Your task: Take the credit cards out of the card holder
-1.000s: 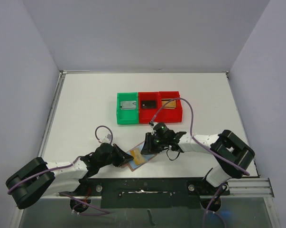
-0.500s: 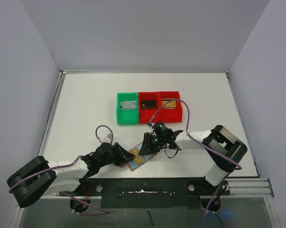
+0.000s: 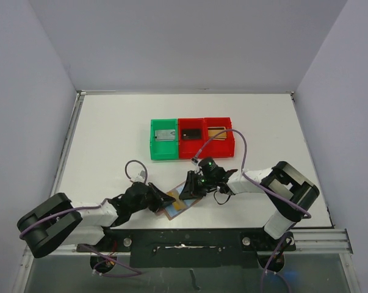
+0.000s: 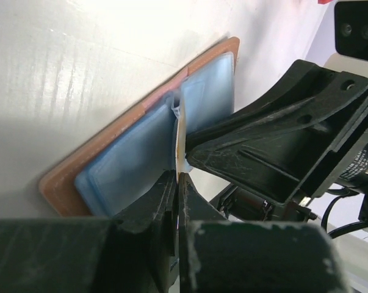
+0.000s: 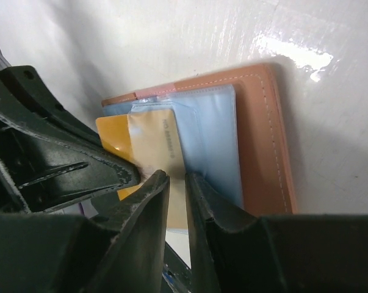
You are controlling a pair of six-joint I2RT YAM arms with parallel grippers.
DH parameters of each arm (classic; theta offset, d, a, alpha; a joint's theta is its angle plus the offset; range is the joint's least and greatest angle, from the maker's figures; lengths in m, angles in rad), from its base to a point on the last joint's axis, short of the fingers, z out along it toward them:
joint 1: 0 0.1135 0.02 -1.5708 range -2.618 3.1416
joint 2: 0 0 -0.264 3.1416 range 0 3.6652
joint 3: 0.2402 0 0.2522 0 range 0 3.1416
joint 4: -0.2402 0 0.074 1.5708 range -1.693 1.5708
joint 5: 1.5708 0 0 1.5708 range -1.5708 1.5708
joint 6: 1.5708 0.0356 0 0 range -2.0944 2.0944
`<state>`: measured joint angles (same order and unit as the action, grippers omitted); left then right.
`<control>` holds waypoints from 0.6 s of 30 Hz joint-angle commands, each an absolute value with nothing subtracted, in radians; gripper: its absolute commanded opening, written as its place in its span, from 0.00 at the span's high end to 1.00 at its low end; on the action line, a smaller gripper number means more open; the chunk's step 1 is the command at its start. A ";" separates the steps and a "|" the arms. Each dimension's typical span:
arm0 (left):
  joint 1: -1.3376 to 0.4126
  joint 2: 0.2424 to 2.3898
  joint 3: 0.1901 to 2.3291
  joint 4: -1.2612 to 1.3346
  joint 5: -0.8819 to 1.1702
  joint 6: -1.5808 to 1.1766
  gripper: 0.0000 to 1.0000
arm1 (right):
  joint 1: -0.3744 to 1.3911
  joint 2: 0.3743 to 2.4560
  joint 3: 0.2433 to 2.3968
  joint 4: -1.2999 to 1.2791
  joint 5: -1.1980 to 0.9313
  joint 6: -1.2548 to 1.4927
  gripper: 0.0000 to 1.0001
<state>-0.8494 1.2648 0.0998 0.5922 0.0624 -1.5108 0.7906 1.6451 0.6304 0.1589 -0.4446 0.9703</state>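
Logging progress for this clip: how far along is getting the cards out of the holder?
Done: the card holder lies open. In hand: the left gripper is shut on a card poking from the blue sleeve; the right gripper sits beside, slightly open. Left: pulling that card clear.

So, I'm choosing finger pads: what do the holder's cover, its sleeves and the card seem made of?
Cover: brown leather or an imitation, matte, with stitching along its edge. Sleeves: thin soft plastic, pale blue, translucent and slightly glossy, with wrinkles. Card: probably stiff plastic, yellow-gold, smooth, flat with a crisp edge.
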 commanded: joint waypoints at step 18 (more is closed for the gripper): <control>-0.838 0.772 0.187 0.039 -0.056 -1.424 1.00 | 0.702 1.408 0.808 -0.349 -0.069 0.763 0.74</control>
